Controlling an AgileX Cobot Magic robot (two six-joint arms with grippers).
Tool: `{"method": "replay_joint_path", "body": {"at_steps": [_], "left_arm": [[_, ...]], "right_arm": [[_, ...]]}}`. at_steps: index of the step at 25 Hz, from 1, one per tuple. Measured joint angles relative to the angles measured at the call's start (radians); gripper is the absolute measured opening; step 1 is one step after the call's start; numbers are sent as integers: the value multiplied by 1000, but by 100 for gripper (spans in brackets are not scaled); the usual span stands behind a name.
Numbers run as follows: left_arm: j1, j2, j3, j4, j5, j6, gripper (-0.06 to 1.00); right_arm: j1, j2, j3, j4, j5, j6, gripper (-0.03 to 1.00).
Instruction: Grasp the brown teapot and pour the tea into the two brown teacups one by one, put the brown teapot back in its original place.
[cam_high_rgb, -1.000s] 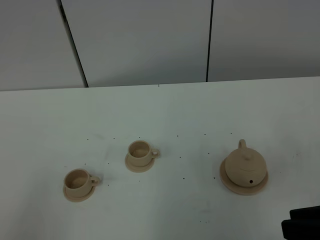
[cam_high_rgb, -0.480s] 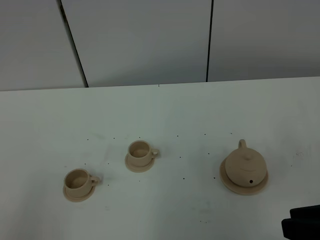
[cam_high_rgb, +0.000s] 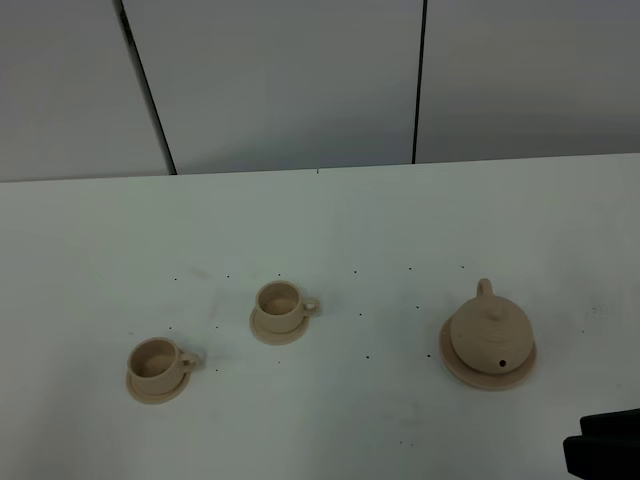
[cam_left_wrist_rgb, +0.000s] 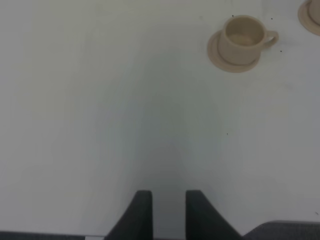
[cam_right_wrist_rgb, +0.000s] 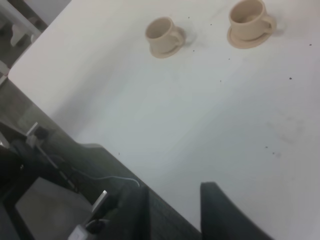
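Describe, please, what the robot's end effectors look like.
The left end effector and the right end effector each have two matte dark grey, tapered fingers with blunt tips. No cables or markings show on them. The high camera catches only a black, blocky corner of the right arm.

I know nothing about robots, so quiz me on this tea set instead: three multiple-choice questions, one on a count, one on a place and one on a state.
1. How many cups are on show?
A one
B two
C three

2. Where is the teapot?
A on the plate
B between the cups
C left of both cups

3. Where is the lid?
A lying on the plate
B in a cup
C on the teapot

Answers:
1 B: two cups stand left of the teapot.
2 A: the plate's rim shows all around the teapot's base.
3 C: the knobbed lid sits closed on top.
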Motion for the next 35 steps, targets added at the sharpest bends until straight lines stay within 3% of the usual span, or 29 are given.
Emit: {"method": "replay_joint_path", "body": {"at_steps": [26,35], "left_arm": [[55,-143,-2,5,6,1,24],[56,-143,1,-22,-124,-5,24]], "right_arm": [[0,0,0,0,-1,-4,24],[0,0,0,0,-1,-7,24]]}}
